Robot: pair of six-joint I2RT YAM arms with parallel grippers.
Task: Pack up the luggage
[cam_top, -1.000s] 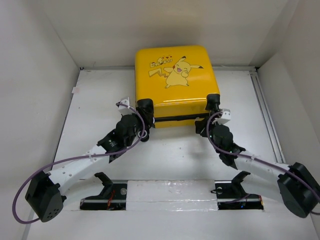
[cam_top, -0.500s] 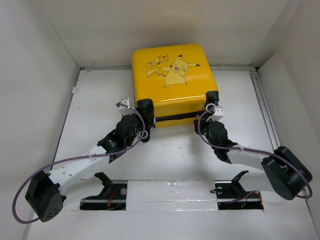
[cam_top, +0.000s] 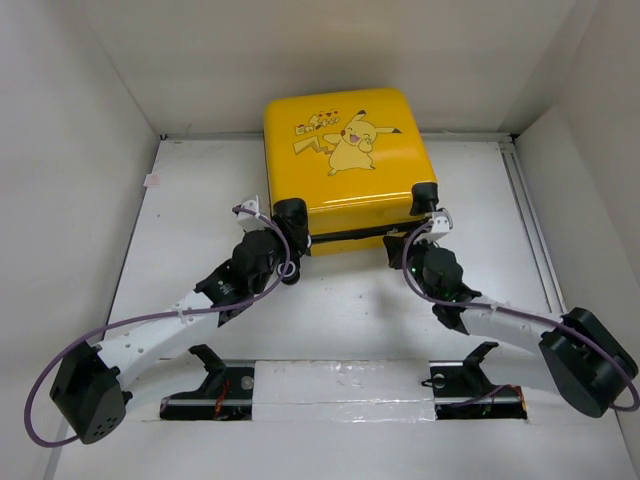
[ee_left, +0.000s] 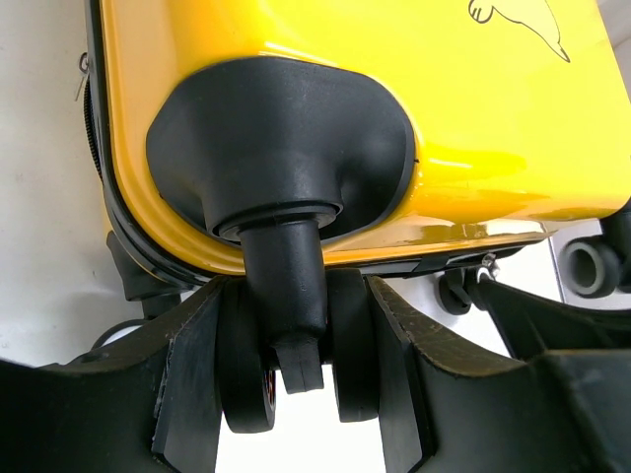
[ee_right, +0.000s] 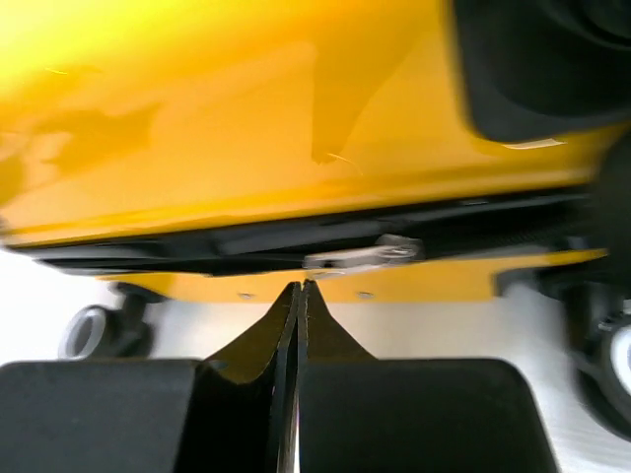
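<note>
The yellow luggage (cam_top: pixel 345 160) lies flat and closed at the back of the table, Pikachu print up, wheels toward me. My left gripper (cam_top: pixel 288 232) is shut on the near-left caster wheel (ee_left: pixel 291 345); a finger (ee_left: pixel 192 379) presses each side of the twin wheel. My right gripper (cam_top: pixel 402 243) is shut with nothing between its fingers (ee_right: pixel 299 291). Its tips sit just under the dark zipper seam on the luggage's near side, a little left of the metal zipper pull (ee_right: pixel 363 256), apart from it.
White walls enclose the table on the left, back and right. A black wheel mount (ee_right: pixel 542 59) is up right of my right gripper, and another caster (ee_right: pixel 94 332) rests on the table at left. The arm bases (cam_top: pixel 340 395) lie along the near edge.
My right gripper has closed and moved left from the near-right wheel to the zipper seam. The luggage shifted slightly left. The left arm stays still.
</note>
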